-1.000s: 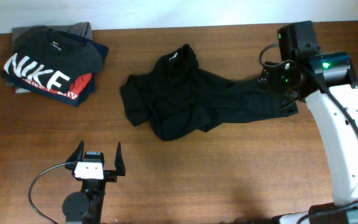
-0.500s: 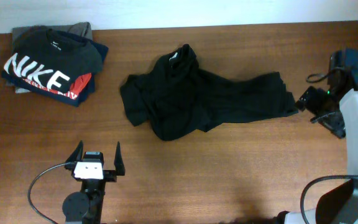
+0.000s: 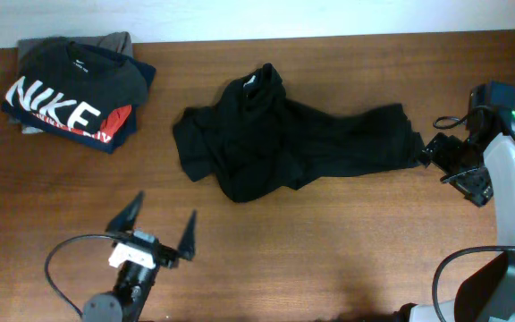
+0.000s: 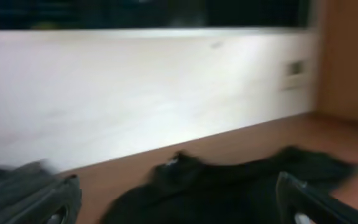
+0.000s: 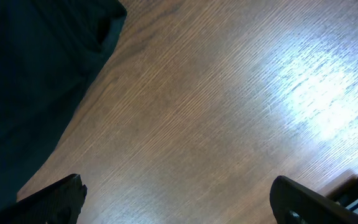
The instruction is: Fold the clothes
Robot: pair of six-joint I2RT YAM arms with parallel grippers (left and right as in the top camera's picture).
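The plain black top (image 3: 293, 139) lies crumpled and spread sideways in the middle of the table, its white neck tag (image 3: 250, 80) at the far side. My right gripper (image 3: 434, 159) is open and empty, just off the top's right end. In the right wrist view its jaws (image 5: 179, 205) hang over bare wood, with the black fabric (image 5: 30, 74) at the upper left. My left gripper (image 3: 166, 204) is open and empty near the front left, well short of the top. The blurred left wrist view shows its jaws (image 4: 179, 211) wide apart, with the top (image 4: 229, 183) ahead.
A pile of folded garments, with a black NIKE T-shirt (image 3: 70, 89) on top, sits at the back left corner. A white wall (image 4: 166, 87) runs along the far table edge. A black cable (image 3: 56, 264) loops by the left arm's base.
My right gripper moved away from the top's right end, swung out to the right, then came back a little left. My left gripper has tilted and swung right.
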